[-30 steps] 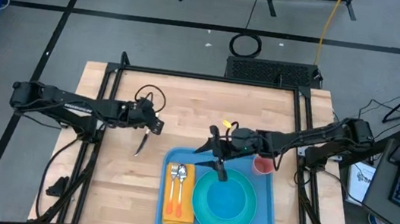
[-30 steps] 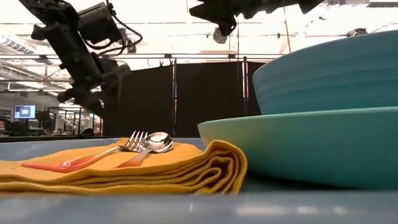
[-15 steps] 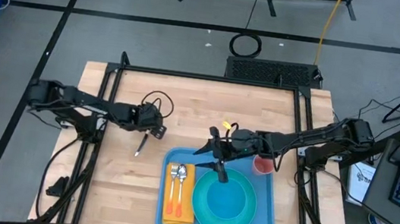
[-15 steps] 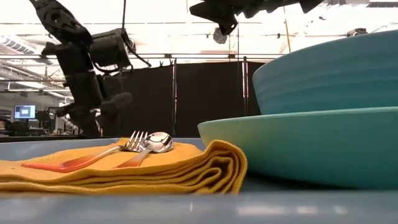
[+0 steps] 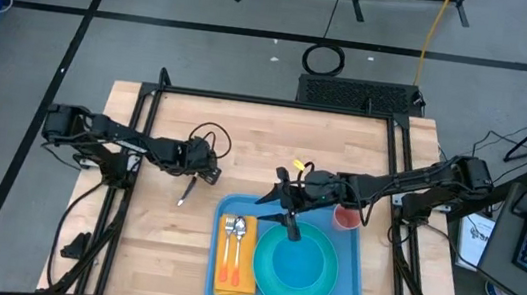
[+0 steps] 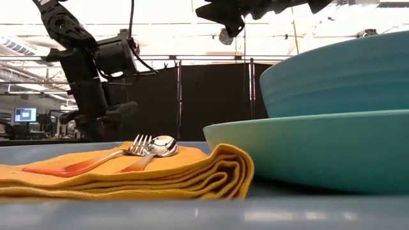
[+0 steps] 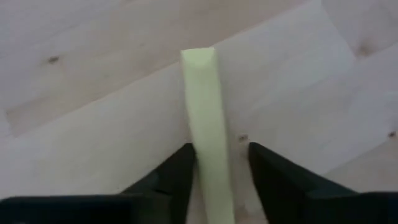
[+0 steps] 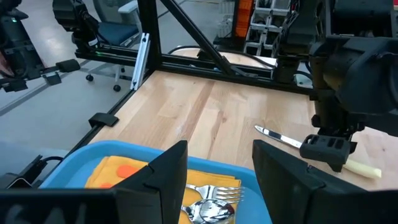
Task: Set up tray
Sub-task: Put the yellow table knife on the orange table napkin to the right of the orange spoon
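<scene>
Left gripper [image 5: 202, 172] hangs low over the table [image 5: 245, 135], fingers spread either side of a knife's pale handle [image 7: 208, 134]. Right gripper [image 5: 281, 210], also spread, hovers at the far edge of the tray [image 5: 353, 279], which lies close beside the left gripper.

No writing, label, brand, number or sign can be read in any of the views. The monitor [image 6: 25, 115] glowing far off in the room behind the table is too small to make out, and the paper sheet [image 5: 475, 234] lying beside the table's right edge carries marks that cannot be read.
</scene>
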`<state>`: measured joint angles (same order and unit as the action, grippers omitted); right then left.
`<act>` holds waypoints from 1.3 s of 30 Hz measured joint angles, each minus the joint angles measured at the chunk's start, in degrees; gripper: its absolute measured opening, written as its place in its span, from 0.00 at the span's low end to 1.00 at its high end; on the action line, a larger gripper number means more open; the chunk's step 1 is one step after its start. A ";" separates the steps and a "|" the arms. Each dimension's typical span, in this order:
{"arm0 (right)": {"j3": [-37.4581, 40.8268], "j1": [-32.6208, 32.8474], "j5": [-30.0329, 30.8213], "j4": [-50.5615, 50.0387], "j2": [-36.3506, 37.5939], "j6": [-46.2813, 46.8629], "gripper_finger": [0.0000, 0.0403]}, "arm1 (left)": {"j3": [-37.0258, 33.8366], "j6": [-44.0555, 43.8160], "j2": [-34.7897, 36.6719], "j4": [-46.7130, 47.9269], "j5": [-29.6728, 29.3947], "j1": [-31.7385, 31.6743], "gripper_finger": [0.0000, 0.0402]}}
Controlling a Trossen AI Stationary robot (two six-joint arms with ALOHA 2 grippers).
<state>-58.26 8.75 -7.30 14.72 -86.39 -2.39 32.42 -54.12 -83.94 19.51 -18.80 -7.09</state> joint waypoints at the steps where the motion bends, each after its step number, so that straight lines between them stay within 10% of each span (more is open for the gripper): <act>1: 0.00 0.00 0.01 0.00 0.00 0.00 0.42 | 0.00 -0.04 -0.01 -0.27 0.09 -0.02 0.35; 5: 0.00 0.00 0.01 0.00 0.00 0.02 0.42 | 0.00 -0.19 -0.07 -0.90 0.49 -0.02 0.16; 25: -0.04 0.02 -0.21 -1.11 0.00 0.50 0.42 | 2.29 19.54 -13.22 -25.25 11.75 -4.82 0.16; 39: -0.04 0.07 -0.23 -2.59 0.00 1.55 0.42 | 23.79 39.01 -22.04 -9.05 16.21 -3.61 0.18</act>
<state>-58.30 8.82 -7.53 12.13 -86.39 -0.84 56.22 -15.11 -105.98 10.45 -2.58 -10.70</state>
